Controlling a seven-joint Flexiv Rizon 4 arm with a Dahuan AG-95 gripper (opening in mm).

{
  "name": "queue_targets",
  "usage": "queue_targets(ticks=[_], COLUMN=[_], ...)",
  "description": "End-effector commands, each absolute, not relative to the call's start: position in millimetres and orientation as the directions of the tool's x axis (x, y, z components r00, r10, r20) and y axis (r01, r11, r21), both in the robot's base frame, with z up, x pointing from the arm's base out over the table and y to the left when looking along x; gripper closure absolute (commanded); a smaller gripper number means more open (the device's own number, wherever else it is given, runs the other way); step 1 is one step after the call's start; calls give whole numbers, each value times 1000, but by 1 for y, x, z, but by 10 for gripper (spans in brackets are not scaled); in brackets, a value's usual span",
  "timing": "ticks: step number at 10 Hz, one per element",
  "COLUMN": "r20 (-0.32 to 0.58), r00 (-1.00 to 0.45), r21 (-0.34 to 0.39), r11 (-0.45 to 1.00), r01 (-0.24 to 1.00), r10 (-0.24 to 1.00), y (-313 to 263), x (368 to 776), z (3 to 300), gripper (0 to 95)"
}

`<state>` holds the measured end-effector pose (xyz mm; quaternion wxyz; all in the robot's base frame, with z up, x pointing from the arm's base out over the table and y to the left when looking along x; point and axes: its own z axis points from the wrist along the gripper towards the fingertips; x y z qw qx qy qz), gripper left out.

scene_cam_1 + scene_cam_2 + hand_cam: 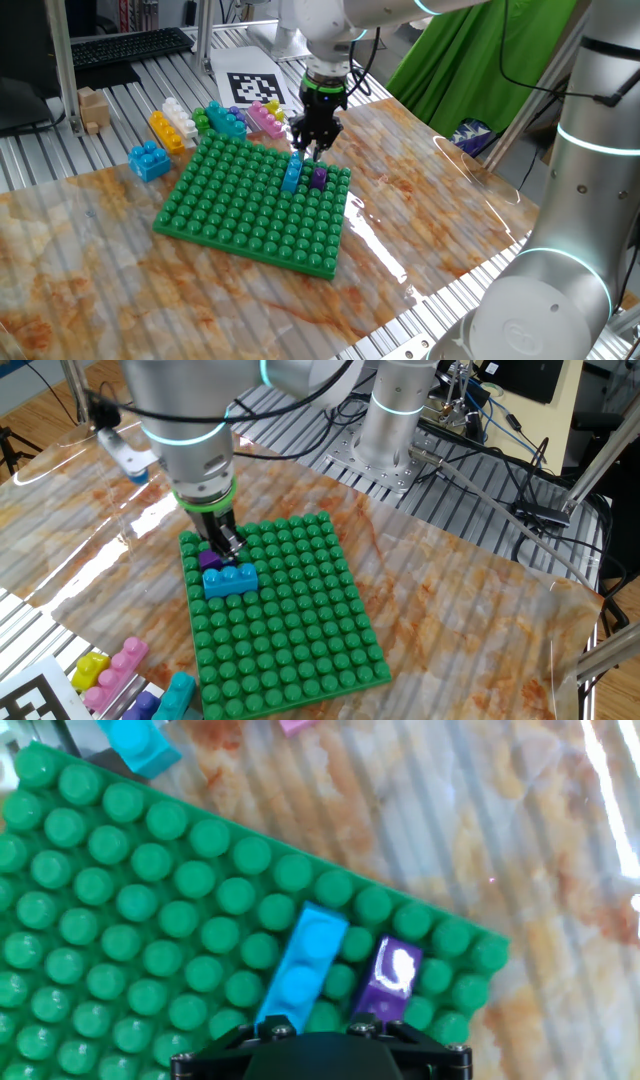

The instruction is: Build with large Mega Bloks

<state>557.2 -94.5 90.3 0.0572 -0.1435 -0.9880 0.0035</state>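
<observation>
My gripper hangs over the far right part of the green baseplate, fingertips close together and holding nothing. Just below the tips, a small purple brick stands on the plate, with a blue brick pressed on beside it. Both also show in the other fixed view, purple and blue, with the gripper right over the purple one. The hand view shows the blue brick and purple brick side by side near the plate's edge; the fingertips show at the bottom there.
Loose bricks lie beyond the plate's far edge: blue, yellow, white, green and blue, pink. A marker card and small wooden box lie behind them. A keyboard sits at the far left.
</observation>
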Motion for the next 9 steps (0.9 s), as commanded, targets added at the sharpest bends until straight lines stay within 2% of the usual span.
queue_targets(ticks=[1, 9], r20=[108, 68], r00=[-955, -942], r21=[-24, 9], r11=[962, 944], r01=[273, 329], r10=[274, 327], y=[-101, -88], x=[560, 582], z=[86, 56], gripper=[950, 950])
